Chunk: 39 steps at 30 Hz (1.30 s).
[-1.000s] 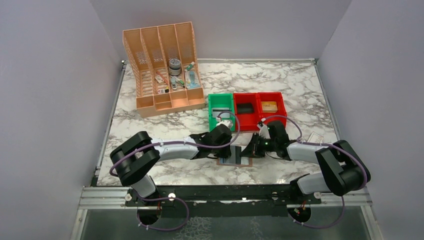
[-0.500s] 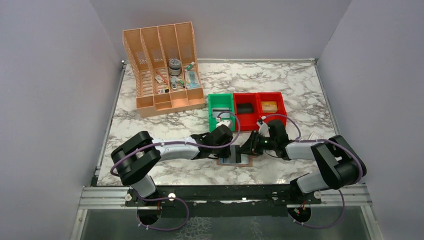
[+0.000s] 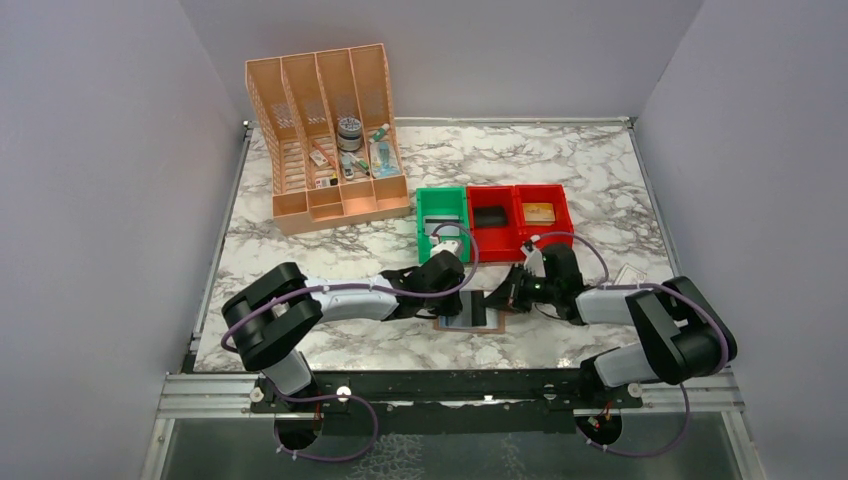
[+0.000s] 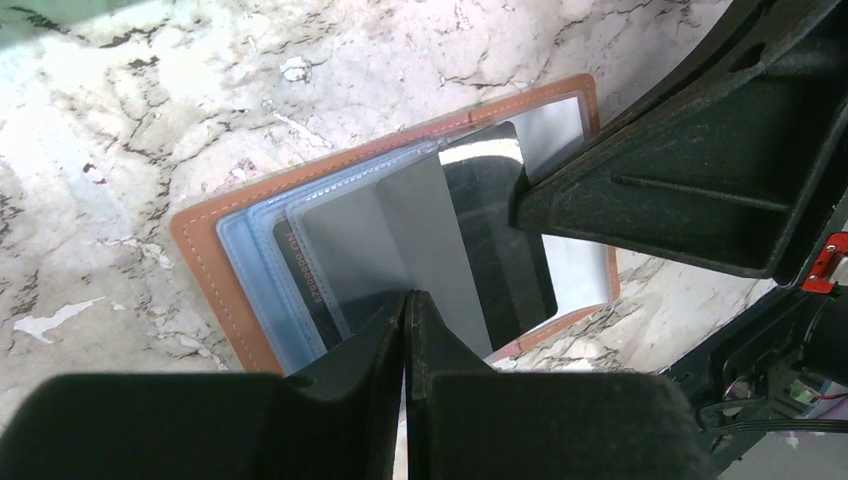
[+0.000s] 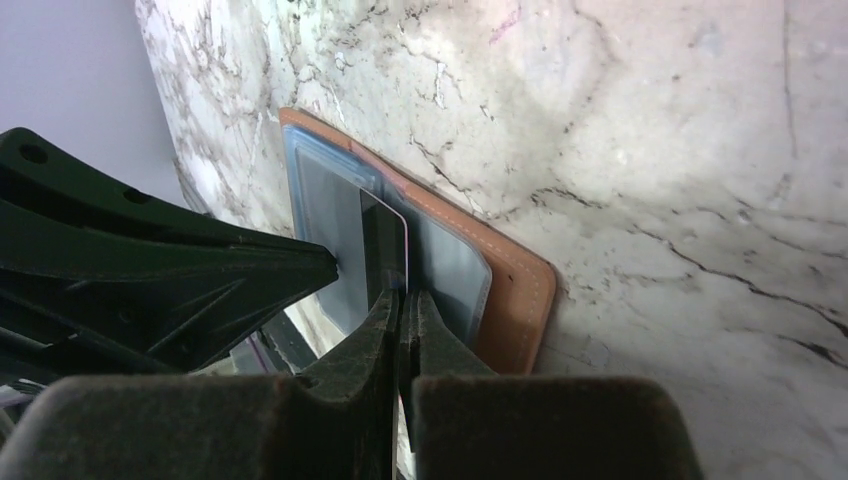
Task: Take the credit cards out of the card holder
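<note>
**A:** The brown leather-look bifold card holder (image 3: 478,320) is lying open and flat on the white marble counter (image 3: 330,250). It is sitting toward the near edge, right between the two arms, with its blue-grey pockets facing up.

**B:** And both arms are leaning in low over it! The right fingers (image 5: 380,325) are pointing in from the right, rolled on their side. They are pressed tight together and pinching the edge of a dark grey plastic credit card (image 4: 500,255).

**A:** Where is that card sitting?

**B:** It is lying across the middle of the holder. A clear grey sleeve (image 4: 400,220) is covering its left part, and its glossy far corner is catching the light.

**A:** And the left fingers (image 4: 385,330)?

**B:** They are pointing at the near edge of the pockets, with only a hairline showing between them. Their tips are meeting over that grey sleeve, but I cannot tell whether they are nipping it.

**A:** I am also seeing a second dark card with pale lettering (image 4: 305,290), tucked in a pocket toward the holder's left end.

**B:** Just beyond the arms, a green plastic bin (image 3: 441,212) and two red plastic bins (image 3: 515,195) are standing in a row.
</note>
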Each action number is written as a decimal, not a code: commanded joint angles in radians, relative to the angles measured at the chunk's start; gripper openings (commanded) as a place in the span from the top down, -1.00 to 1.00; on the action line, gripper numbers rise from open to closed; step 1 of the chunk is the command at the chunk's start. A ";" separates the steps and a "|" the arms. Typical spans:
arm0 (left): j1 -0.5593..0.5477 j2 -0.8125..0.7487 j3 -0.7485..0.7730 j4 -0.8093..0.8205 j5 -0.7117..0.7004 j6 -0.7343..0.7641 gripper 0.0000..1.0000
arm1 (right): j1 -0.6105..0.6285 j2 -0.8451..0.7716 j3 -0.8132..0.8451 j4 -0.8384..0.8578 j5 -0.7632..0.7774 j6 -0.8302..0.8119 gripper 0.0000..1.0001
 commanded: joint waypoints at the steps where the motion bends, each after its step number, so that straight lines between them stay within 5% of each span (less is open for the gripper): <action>1: -0.006 0.065 -0.062 -0.048 0.005 0.022 0.86 | -0.011 -0.042 -0.051 0.004 0.056 0.064 0.95; 8: -0.009 0.078 -0.053 -0.039 0.021 0.024 0.93 | -0.011 0.037 -0.096 0.215 -0.074 0.100 0.50; 11: -0.010 0.077 -0.062 -0.041 0.018 0.010 0.94 | -0.011 0.107 -0.104 0.315 -0.125 0.125 0.51; 16: -0.010 0.054 -0.081 -0.047 0.005 -0.002 0.95 | -0.011 0.138 -0.105 0.358 -0.119 0.138 0.85; 28: -0.010 -0.043 -0.046 -0.097 -0.014 0.045 0.83 | -0.013 -0.458 0.055 -0.382 0.313 -0.100 0.98; 33: -0.010 -0.090 -0.026 -0.089 -0.002 0.060 0.67 | -0.013 -0.648 0.129 -0.409 0.456 -0.206 0.97; 39: -0.009 -0.152 -0.004 -0.112 -0.023 0.085 0.38 | -0.013 -0.518 0.251 -0.326 0.477 -0.425 0.98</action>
